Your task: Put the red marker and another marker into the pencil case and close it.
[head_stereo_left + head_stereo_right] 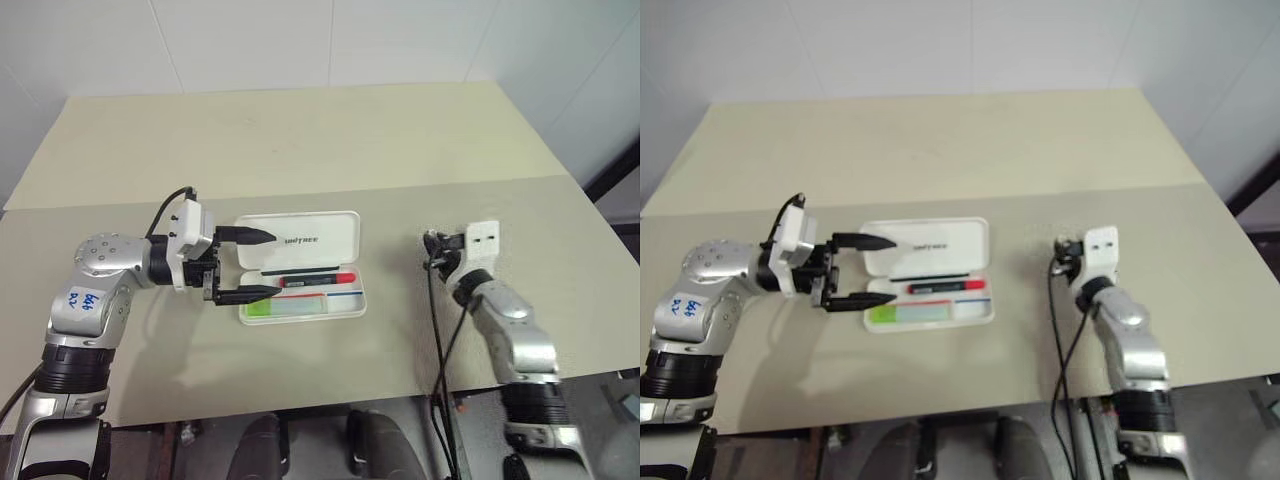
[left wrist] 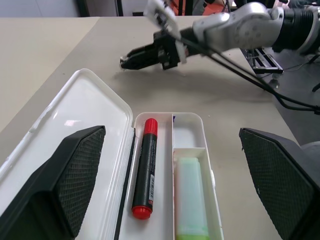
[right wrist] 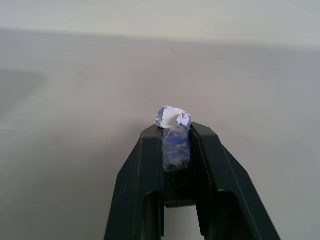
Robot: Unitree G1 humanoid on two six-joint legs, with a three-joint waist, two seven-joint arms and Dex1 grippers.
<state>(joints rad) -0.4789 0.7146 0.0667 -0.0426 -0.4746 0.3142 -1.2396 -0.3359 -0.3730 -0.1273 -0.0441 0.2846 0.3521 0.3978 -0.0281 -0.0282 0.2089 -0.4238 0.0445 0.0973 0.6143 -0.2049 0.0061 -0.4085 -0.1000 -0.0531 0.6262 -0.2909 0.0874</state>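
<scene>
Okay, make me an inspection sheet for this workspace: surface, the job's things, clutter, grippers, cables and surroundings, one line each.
Surface: beige table, a seam running across it.
Job's things: pencil case open, lid laid back flat; red marker lying in the tray's long compartment; green marker in the compartment beside it.
Clutter: small crumpled blue-and-white scrap, pinched in the right gripper.
Grippers: left gripper open, fingers either side of the case's left end; right gripper shut on the scrap, apart from the case.
Cables: black cable hanging along the right arm; another on the left wrist.
Surroundings: white tiled wall behind the table.
</scene>
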